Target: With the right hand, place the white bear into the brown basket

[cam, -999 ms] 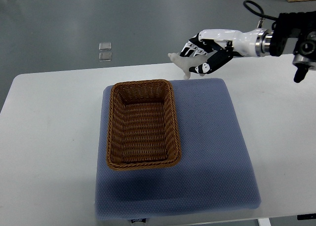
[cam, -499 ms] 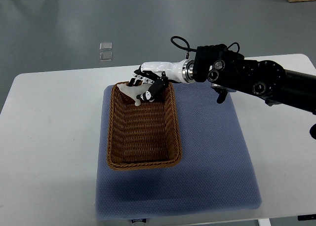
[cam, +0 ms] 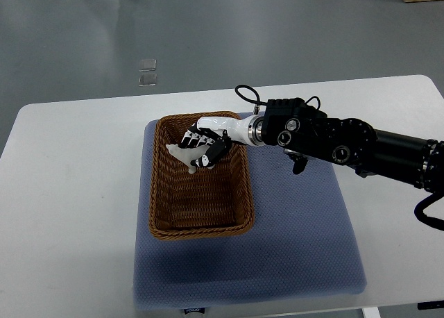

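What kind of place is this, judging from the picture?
Probably a robot test lab: a plain white table on a bare grey floor, with only a blue mat and brown basket set out.

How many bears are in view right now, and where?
1. The white bear is in the right hand, over the far end of the basket. The hand covers part of it; no other bear shows on the table.

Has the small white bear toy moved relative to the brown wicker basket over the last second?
Yes. The white bear toy, gripped by the right hand, went from beyond the brown wicker basket's far right corner to inside its far end.
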